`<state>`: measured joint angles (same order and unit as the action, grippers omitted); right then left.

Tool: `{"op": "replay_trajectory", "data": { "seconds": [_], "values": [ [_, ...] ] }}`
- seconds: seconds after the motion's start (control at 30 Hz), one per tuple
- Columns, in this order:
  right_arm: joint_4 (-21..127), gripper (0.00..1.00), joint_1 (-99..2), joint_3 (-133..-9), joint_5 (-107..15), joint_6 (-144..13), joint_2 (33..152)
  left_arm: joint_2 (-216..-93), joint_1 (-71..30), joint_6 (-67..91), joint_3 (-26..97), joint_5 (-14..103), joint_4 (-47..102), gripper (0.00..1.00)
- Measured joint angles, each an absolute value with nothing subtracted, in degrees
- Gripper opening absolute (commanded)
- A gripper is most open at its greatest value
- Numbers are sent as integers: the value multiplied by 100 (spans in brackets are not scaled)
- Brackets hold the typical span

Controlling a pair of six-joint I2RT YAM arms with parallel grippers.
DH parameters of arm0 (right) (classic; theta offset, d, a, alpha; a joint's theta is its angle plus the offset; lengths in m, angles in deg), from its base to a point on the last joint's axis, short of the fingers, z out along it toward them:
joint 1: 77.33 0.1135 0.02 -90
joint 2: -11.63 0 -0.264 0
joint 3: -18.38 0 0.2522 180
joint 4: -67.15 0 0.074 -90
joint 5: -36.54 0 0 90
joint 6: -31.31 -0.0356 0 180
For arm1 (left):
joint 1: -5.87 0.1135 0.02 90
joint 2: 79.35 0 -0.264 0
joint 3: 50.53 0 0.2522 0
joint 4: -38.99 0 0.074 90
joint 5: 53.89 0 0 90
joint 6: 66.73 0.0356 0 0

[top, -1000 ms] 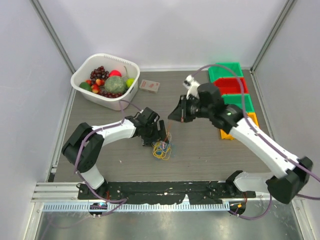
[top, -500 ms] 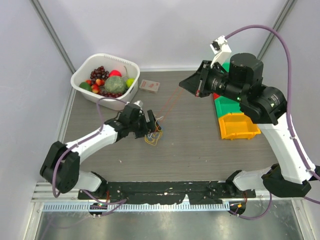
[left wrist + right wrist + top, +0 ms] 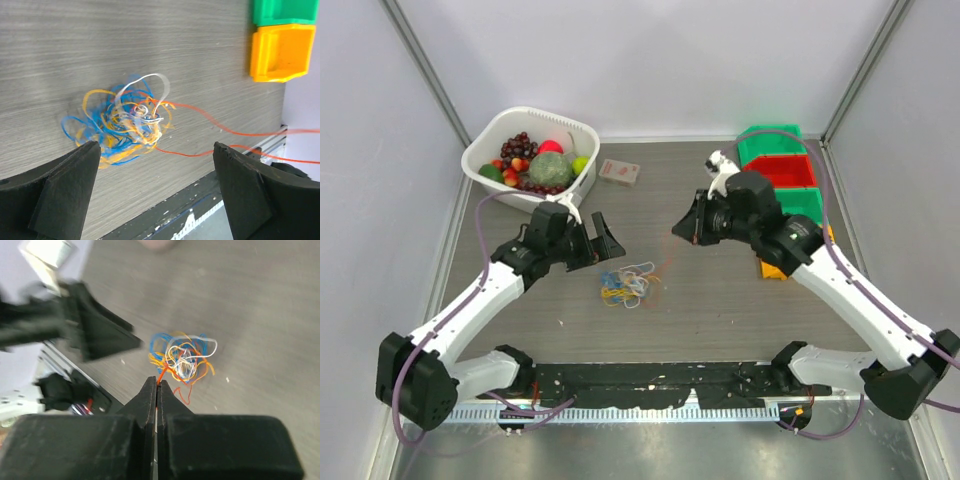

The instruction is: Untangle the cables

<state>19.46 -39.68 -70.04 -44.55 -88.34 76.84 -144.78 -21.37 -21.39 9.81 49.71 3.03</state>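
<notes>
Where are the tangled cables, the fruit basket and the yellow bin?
tangled cables (image 3: 625, 287), top view, middle of the clump
fruit basket (image 3: 565, 116), top view, far white rim
yellow bin (image 3: 280, 50), left wrist view, bare inner floor

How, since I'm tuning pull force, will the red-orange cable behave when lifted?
Probably floppy: the red-orange cable lies in loose waves across the table. Likely very light, being thread-thin. Lifting may drag the tangle along, since the strand runs into it from the shut right pincer.
</notes>
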Motion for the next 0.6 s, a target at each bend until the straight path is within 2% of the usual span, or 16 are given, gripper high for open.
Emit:
{"op": "replay_trajectory", "data": {
  "seconds": [0.07, 0.2, 0.27, 0.33, 0.47, 0.6],
  "values": [
    [1865, 1, -3968, -6560, -4457, -8845, 7798, -14421, -2137, -2065, 1325, 4971, 58, 94],
    [1777, 1, -3968, -6534, -4466, -8854, 7850, -14299, -2137, -1966, 1554, 4897, -93, 69],
    [1801, 1, -3968, -6737, -4472, -8836, 7802, -14251, -2137, -1966, 1489, 4882, -160, 66],
    [1843, 1, -3968, -6905, -4481, -8816, 7724, -14319, -2137, -1964, 1381, 4993, -139, 67],
    [1878, 1, -3968, -6973, -4503, -8790, 7446, -15047, -2139, -1964, 1318, 5513, -77, 82],
    [1856, 1, -3968, -6975, -4547, -8771, 7243, -16074, -2288, -1925, 1331, 5874, -90, 85]
  ]
}}
